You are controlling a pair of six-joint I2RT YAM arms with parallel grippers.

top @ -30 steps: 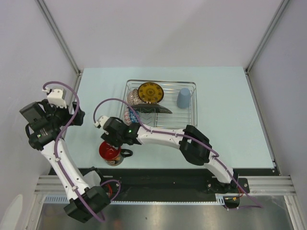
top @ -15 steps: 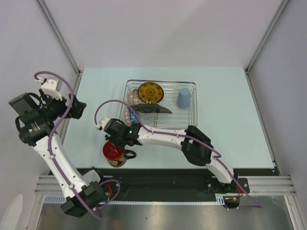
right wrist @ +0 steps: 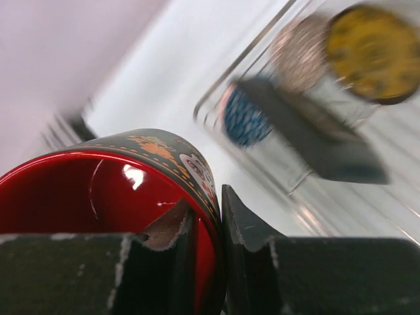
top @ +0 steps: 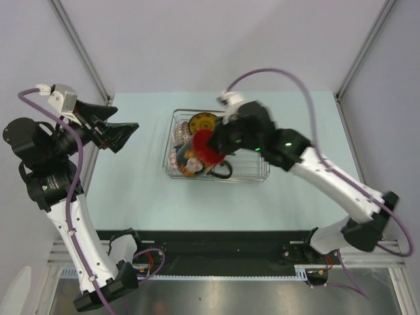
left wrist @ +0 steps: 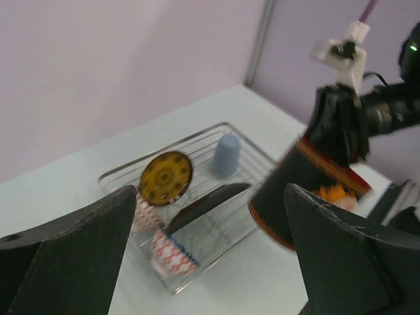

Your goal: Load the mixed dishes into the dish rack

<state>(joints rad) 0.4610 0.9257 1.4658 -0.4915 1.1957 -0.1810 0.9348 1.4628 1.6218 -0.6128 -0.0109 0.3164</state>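
My right gripper [top: 218, 142] [right wrist: 220, 205] is shut on the rim of the red-inside mug [top: 199, 152] [right wrist: 98, 187], one finger inside and one outside. It holds the mug tilted in the air over the left half of the dish rack [top: 264, 177]; the black handle [top: 224, 172] hangs down. In the rack stand the plate with the yellow round motif [top: 201, 122] [left wrist: 165, 178], the reddish-white bowl [top: 180, 131], the blue-patterned bowl [right wrist: 244, 118] and the light-blue cup [left wrist: 228, 155]. My left gripper [top: 127, 116] [left wrist: 210, 190] is open and empty, raised left of the rack.
A dark flat piece [left wrist: 205, 206] leans across the middle of the rack. Grey walls and metal posts [top: 82, 49] close in the table at the left, back and right. The mug also shows in the left wrist view [left wrist: 298, 190], blurred.
My right arm has lifted the mug from the table's near left and swung it up over the rack. My left arm has risen and turned its open gripper toward the rack.
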